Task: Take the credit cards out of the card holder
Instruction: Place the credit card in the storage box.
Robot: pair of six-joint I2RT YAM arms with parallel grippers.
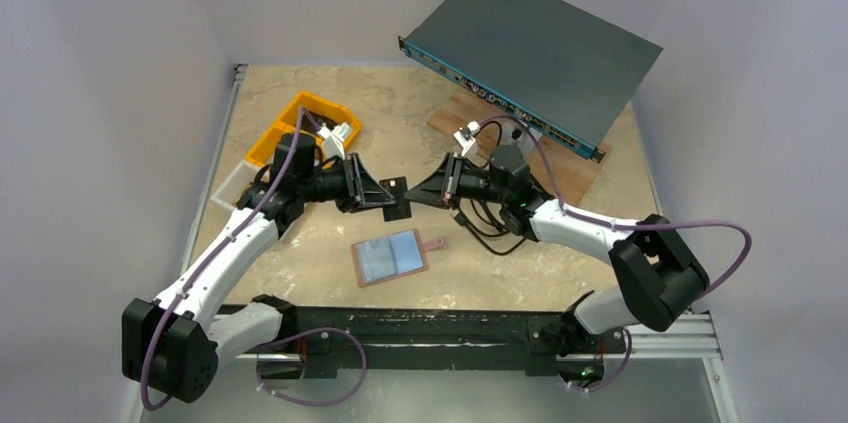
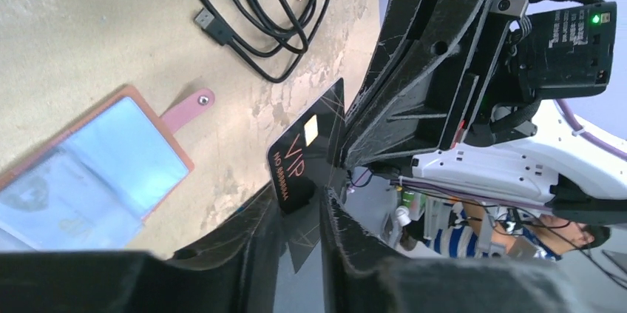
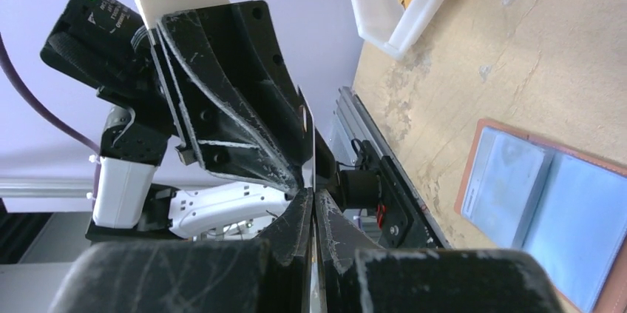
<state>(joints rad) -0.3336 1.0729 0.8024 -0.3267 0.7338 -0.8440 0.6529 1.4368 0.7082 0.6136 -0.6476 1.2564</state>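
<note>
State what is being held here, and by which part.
The dark card: the right gripper pinches one edge. The left gripper sits around the opposite edge, but its grip is unclear.

Overhead, two close wrists, dark card shared

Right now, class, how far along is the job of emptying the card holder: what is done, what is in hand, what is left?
Done: the card holder lies open on the table, and one dark card is out of it. In hand: the right gripper pinches that card in mid-air; the left gripper straddles its other end, grip unclear. Left: setting it down, then checking the holder's pale inside for more.
</note>
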